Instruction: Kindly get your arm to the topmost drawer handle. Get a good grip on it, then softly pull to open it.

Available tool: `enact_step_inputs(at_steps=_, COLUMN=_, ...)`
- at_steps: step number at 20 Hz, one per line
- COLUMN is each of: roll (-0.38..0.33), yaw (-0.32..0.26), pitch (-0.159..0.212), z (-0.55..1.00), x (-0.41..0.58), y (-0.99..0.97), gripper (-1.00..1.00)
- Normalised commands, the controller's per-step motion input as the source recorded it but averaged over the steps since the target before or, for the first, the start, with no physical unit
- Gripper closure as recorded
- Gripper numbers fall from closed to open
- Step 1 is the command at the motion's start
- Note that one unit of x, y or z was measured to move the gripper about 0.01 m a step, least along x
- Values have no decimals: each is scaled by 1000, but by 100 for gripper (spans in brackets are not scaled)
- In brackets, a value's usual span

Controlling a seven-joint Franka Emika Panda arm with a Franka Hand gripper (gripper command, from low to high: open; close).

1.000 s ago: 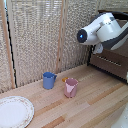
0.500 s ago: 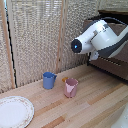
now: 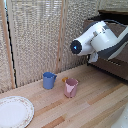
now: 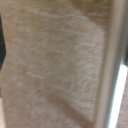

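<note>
Fingers: hidden in the exterior view, open, though exact opening and any movement impossible to judge. Arm (image 3: 95,40): reaching level before the dark drawer cabinet (image 3: 112,60), joint cap facing outward, above wooden table (image 3: 95,107).

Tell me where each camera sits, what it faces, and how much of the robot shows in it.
Exterior view: off the arm, facing the wooden table and woven screen; the arm shows only in part, its end effector hidden.
Wrist view: on the wrist, close against a blurred brown surface with a pale vertical bar; dark gripper fingertips visible at the edges.
Shared: probably the dark drawer cabinet, though blur prevents certainty.
</note>
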Motion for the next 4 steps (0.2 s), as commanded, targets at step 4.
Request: enact_step_inputs(at_steps=4, roll=365, yaw=-214, pitch=22, z=0, x=69, y=160, gripper=-100)
